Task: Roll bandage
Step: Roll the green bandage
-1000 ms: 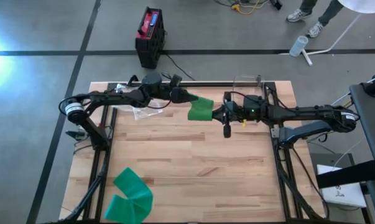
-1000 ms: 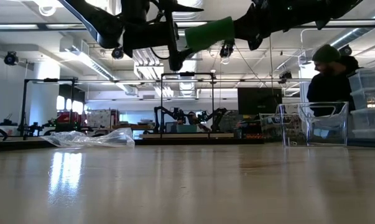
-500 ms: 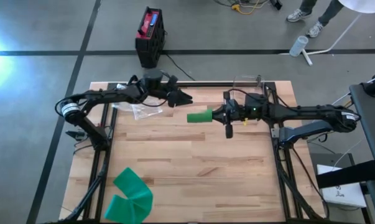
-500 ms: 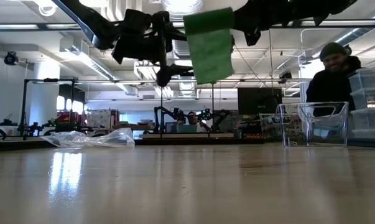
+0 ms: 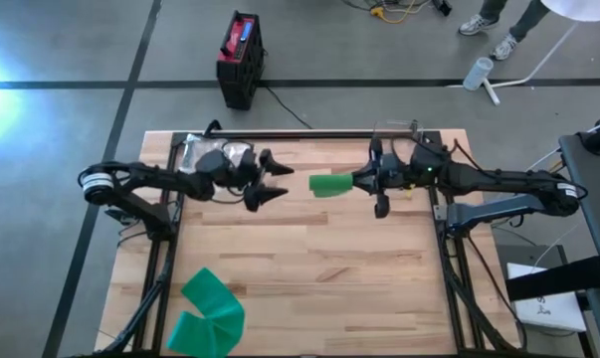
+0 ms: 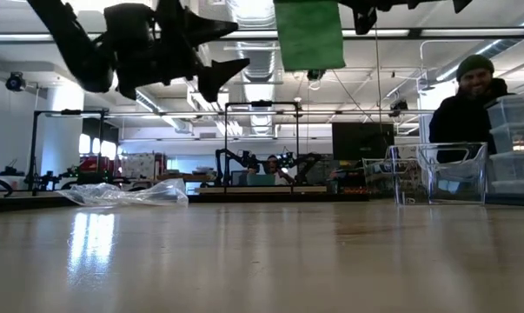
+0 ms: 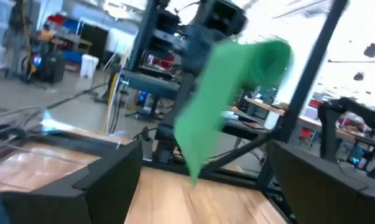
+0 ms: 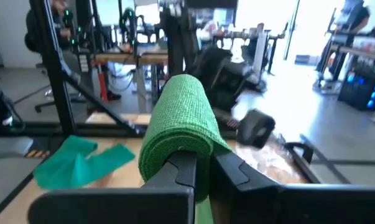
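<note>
Right wrist and high views only: second green strip (image 8: 81, 163)

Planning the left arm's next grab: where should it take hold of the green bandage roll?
Judging by its pose, grip the free end of the bandage roll, coming from the left claw's side: the roll points sideways at it, and the right claw already pinches the other end.

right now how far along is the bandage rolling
Done: the green bandage is mostly wound into a roll, with a loose tail hanging in the low view. In hand: the right hand grips the roll above the table; the left hand is open, clear of it. Left: wind in that tail.
</note>
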Motion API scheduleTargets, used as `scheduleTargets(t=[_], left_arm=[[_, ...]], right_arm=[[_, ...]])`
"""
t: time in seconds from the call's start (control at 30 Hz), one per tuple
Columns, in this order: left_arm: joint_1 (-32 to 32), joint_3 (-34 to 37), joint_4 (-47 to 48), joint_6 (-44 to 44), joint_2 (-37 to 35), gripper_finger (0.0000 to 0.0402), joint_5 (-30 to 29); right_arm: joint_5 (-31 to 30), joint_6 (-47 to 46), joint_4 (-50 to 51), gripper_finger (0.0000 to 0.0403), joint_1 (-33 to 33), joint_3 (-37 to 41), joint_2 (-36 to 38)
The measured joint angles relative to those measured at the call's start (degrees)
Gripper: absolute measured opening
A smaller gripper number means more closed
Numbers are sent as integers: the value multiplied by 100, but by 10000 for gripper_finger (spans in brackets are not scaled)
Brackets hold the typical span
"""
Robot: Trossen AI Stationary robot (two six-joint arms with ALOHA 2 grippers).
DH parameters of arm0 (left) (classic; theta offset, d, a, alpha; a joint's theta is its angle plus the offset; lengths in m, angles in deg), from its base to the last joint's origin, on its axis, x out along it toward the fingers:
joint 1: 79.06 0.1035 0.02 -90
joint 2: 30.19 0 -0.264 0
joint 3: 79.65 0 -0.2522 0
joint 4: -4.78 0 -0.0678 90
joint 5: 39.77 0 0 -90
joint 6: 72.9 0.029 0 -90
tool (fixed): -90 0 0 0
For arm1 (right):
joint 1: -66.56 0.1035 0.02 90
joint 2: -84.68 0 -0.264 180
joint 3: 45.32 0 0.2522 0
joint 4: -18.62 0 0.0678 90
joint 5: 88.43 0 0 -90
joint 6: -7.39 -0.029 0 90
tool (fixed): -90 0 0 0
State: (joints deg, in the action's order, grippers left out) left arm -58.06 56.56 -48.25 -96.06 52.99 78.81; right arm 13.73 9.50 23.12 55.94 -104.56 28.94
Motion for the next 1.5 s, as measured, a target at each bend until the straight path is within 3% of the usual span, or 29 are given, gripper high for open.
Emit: scheduleTargets(t=[0.63,1.0,1.1,1.3,1.4,1.5], left_arm=[[-259,-1342,323,1617,319,332,-129],[-389,-2290,644,1587,1076,335,-19],[-408,-2560,658,1261,1388,327,-280],[-402,-2781,624,1052,1836,261,-444],[-408,-2797,622,1034,1903,192,-541],[-407,-2779,576,1001,1888,98,-553]], right_arm=[[-12,-160,-763,9,-16,-16,21],[-108,-99,-840,9,-16,-22,19],[-222,-31,-872,9,-20,-22,19],[-226,-17,-862,9,-30,-22,19],[-226,-63,-853,9,-30,-22,-14],[-226,-61,-813,9,-30,-22,-29]])
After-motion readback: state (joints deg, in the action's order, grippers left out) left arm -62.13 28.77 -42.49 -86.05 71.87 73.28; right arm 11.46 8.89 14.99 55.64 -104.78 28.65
